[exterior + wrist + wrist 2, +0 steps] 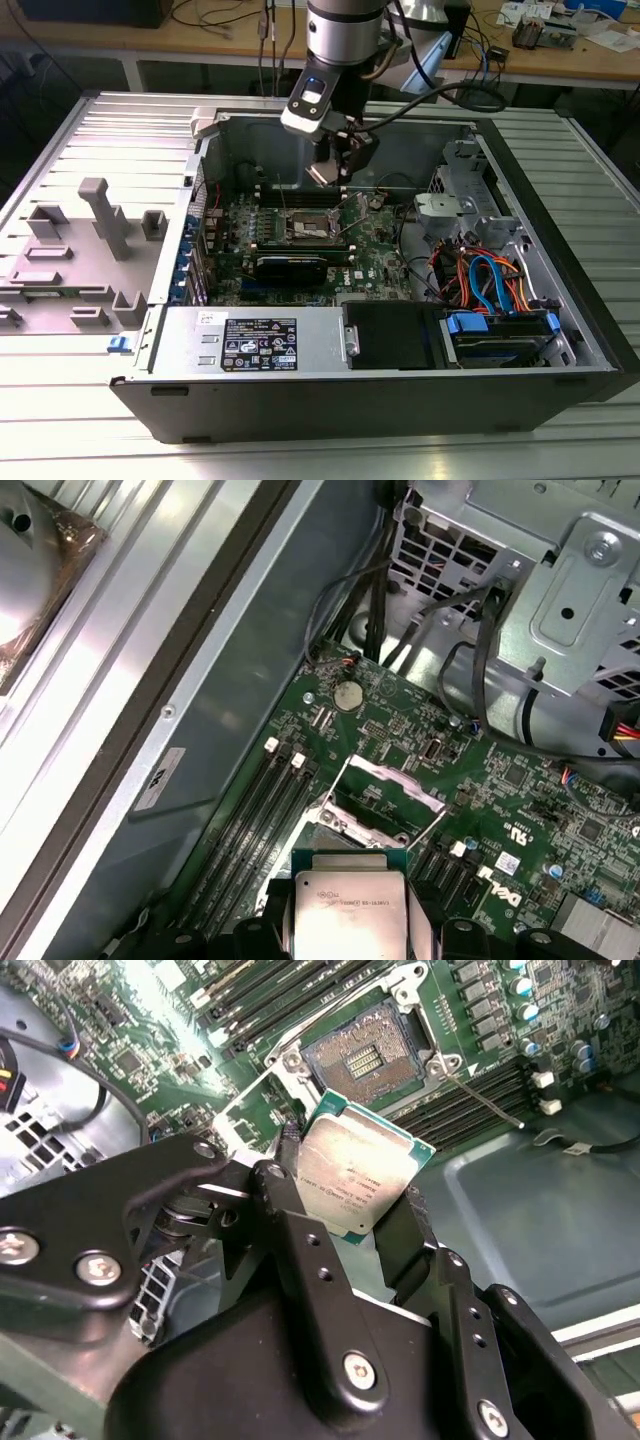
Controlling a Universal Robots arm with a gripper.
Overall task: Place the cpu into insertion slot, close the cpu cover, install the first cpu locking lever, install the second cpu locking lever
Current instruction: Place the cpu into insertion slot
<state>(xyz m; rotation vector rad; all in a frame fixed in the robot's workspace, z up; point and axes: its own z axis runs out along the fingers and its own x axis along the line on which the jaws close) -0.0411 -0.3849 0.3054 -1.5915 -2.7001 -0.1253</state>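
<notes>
- The arm is reaching down into the open computer case point(400, 405), which is lying on the ribbed metal tabletop point(300, 455); the tool point(330, 172) is hanging over the green board point(380, 260), roughly above its middle.
- The tool is gripping the cpu point(358, 1165) by two opposite edges; its black fingers point(283, 1195) are pressing in from either side, closed only as far as the chip's width allows.
- The cpu is being carried in the air, its dull silver top facing the cameras in both wrist views; it is hovering near the insertion slot point(365, 1055) and is not seated in it.
- The insertion slot is lying open, its dark centre showing inside the silver rim.
- The cpu cover point(395, 777) is standing tilted up from one edge of the slot; the board is showing through its square cut-out.
- A thin wire lever point(485, 1102) is slanting out loose from a corner of the slot; long black memory slots point(258, 815) are running alongside the slot.
- Toward the exterior view's right, orange and blue cables point(485, 280) are bunching inside the case; on the exterior view's left, a grey plastic moulding point(100, 215) is sitting on the tabletop, well apart from the tool.
</notes>
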